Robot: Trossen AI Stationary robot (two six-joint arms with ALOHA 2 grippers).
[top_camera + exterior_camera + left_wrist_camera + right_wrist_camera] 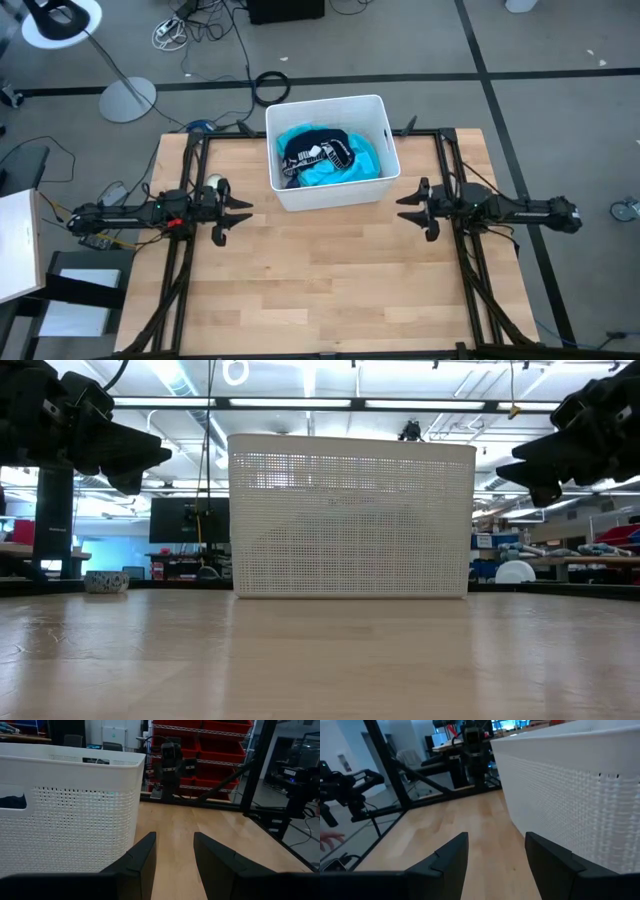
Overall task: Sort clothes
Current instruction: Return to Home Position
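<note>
The clothes lie inside the white plastic bin (330, 150) at the table's far middle: a turquoise garment (340, 172) with a navy white-striped piece (318, 152) on top. My left gripper (240, 218) is open and empty, left of the bin, above the table. My right gripper (408, 210) is open and empty, right of the bin. In the low view the bin's perforated wall (350, 520) hides the clothes. The grey shirt, small blue pieces and socks do not show.
The wooden table (330, 290) stretches bare toward its near edge. A small round object (214, 184) sits by the left arm. Black frame rails (180, 270) run along both table sides. Cables and a lamp base (128, 98) lie on the floor beyond.
</note>
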